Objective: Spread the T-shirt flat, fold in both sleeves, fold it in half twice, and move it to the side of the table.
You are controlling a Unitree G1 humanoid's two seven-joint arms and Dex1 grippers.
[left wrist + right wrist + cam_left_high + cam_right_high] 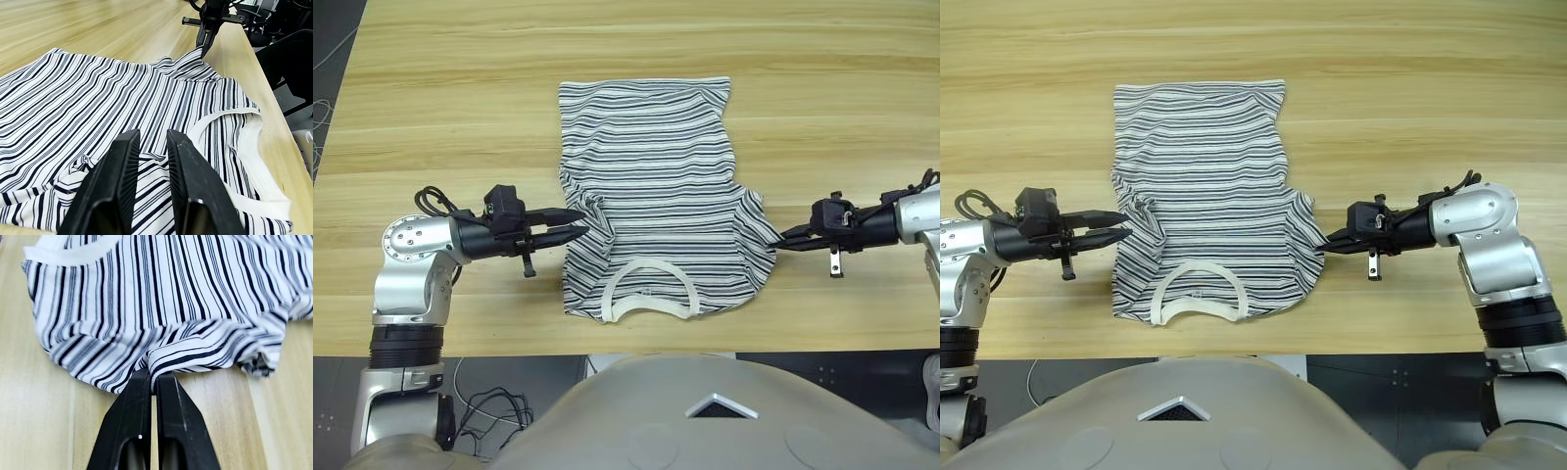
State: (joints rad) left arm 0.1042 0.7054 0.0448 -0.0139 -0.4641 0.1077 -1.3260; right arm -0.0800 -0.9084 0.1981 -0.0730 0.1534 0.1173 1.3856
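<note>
Looking down from the head: striped T-shirt [651,147] on the table [431,98], rumpled, sleeves bunched either side of the collar [652,263]. From the left wrist: left gripper [152,139] slightly apart over folds left of the collar; best left open and still. From the right wrist: right gripper [152,379] clamped on the edge right of the collar; then fold the right sleeve inward with it alone.
</note>
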